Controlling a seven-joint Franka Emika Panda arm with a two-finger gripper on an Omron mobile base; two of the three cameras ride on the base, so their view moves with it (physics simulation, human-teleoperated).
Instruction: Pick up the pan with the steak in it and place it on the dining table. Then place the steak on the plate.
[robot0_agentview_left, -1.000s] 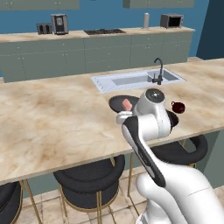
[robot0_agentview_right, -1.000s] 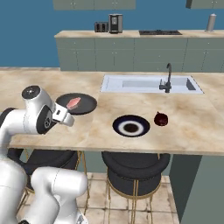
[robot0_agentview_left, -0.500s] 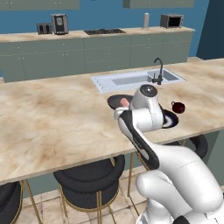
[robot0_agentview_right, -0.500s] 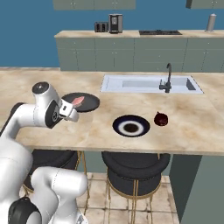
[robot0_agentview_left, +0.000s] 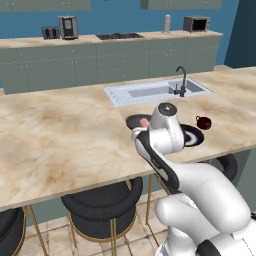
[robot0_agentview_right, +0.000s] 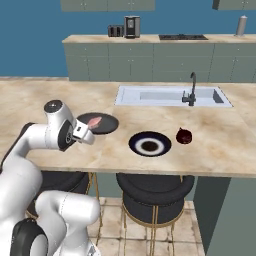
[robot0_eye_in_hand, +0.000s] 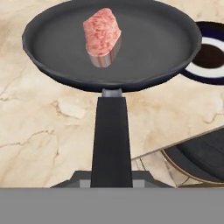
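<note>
1. The claw (robot0_eye_in_hand: 111, 177) is clenched on the end of the pan's long black handle; from the hand camera the handle runs straight up from the fingers toward 12 o'clock.
2. The pan (robot0_eye_in_hand: 144, 48) sits at the far end of that handle, over the near part of the dining table (robot0_agentview_right: 50, 97). Whether its base touches the marble I cannot tell.
3. The steak (robot0_eye_in_hand: 102, 36) lies inside the pan, a pinkish slab a little toward 11 o'clock of the pan's middle.
4. From the right base camera, the gripper (robot0_agentview_right: 85, 134) is at the island's near edge, with the pan (robot0_agentview_right: 105, 125) just past it at about 1 o'clock and the steak (robot0_agentview_right: 94, 121) in it.
5. The plate (robot0_agentview_right: 150, 145) rests on the table at 4 o'clock from the pan, near it but apart.
6. A small dark-red object (robot0_agentview_right: 184, 136) stands just beyond the plate at 2 o'clock.
7. The inset sink (robot0_agentview_right: 172, 95) with its dark tap (robot0_agentview_right: 190, 93) lies farther off, at 12 o'clock from the plate.
8. Black round stools (robot0_agentview_right: 155, 186) stand under the table's near edge.
</note>
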